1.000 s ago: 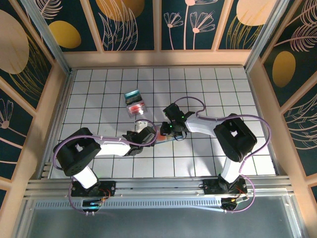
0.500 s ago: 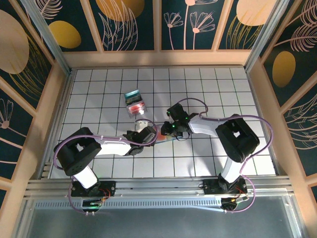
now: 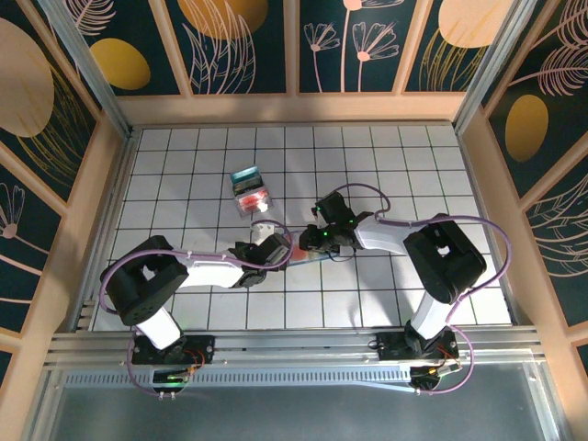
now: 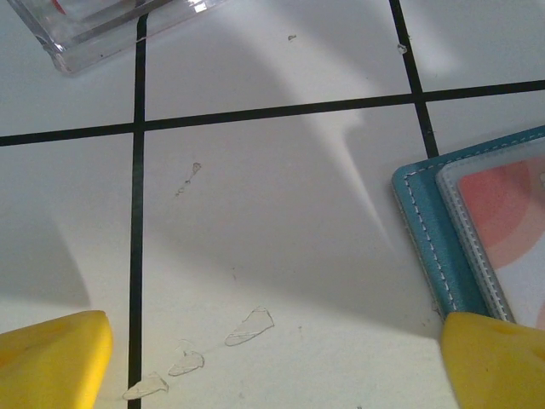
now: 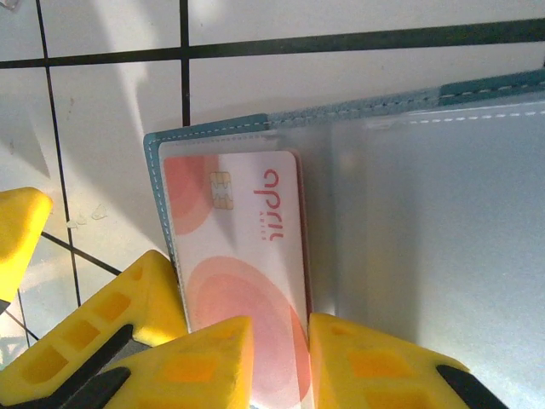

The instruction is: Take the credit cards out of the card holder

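Card holder [image 5: 426,239] lies opened flat on white tiled bench [image 5: 111,85]; teal rim with pale stitching noted. A pink-and-white credit card [image 5: 238,230], chip and red lettering visible, is seated in the left clear pocket. Right claw [image 5: 279,345] is set at the card's lower end, yellow tips nearly together. Whether the card is actually pinched cannot be judged. A further yellow finger [image 5: 140,294] is seen touching the holder's left edge.

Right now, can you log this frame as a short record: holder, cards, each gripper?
card holder: open flat, between the grippers
pink card: in a clear pocket of the holder
clear box: beyond the holder, teal and red contents
left gripper: open, beside the holder's corner
right gripper: narrowly parted over the pink card's end; grip unclear
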Tool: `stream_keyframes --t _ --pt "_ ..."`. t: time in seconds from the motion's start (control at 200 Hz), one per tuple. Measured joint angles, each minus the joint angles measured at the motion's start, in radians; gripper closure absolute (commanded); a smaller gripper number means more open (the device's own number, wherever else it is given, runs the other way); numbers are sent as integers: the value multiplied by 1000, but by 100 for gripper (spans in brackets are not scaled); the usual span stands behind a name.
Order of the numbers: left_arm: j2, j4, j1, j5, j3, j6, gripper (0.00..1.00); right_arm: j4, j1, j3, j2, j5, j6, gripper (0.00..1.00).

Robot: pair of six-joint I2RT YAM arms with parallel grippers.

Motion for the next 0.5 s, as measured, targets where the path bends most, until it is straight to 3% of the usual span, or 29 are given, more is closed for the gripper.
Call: stream_keyframes --t 0.285,0.5 --pt "0 -3 0 0 1 0 1 6 0 0 6 6 18 67" --pt "0 -3 0 0 1 0 1 3 6 6 20 24 22 67"
